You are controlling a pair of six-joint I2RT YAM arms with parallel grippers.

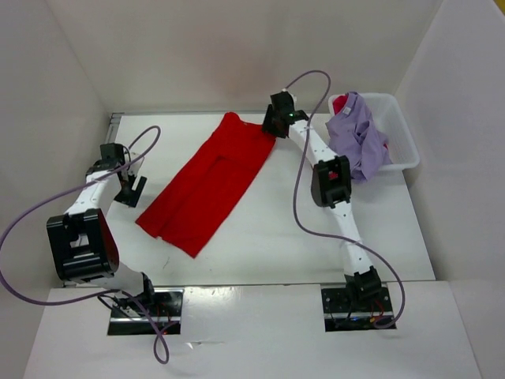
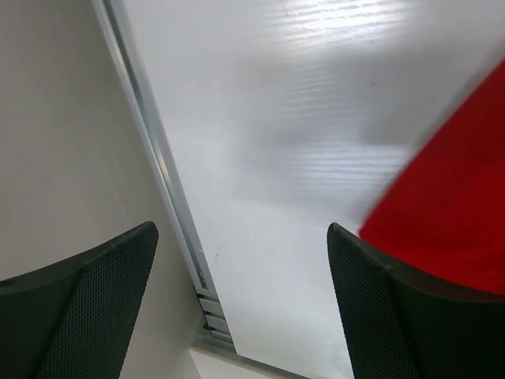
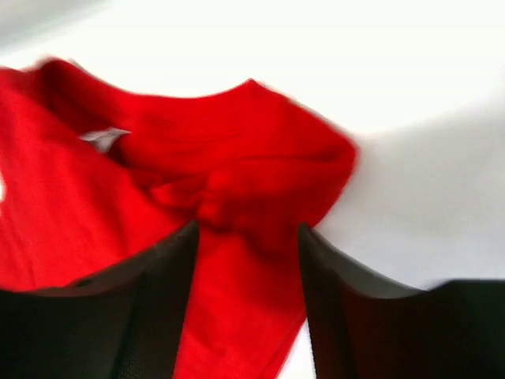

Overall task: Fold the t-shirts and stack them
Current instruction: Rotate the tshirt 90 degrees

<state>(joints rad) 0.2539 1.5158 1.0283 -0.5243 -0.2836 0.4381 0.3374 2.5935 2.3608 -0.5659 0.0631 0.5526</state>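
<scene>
Fingers (image 2: 95,300) of left arm wide, empty, 9 o'clock. Right fingers (image 3: 150,308) narrowed over bunched cloth; grip unclear. Red t-shirt (image 1: 209,185) on counter (image 1: 268,245), 12 toward 8: light, limp, drapes; pinch hem corners.

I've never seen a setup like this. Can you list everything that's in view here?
red t-shirt: one, bright red, spread diagonally mid-table
lavender t-shirt: one, pale purple, draped over the bin
crimson cloth: one scrap visible, in the bin's far corner
bin: one, white, table's far right
table: one, white
cables: two, purple, looping over the table
left gripper: one, black, open, over bare table at left
right gripper: one, black, open, at red t-shirt's collar end
</scene>
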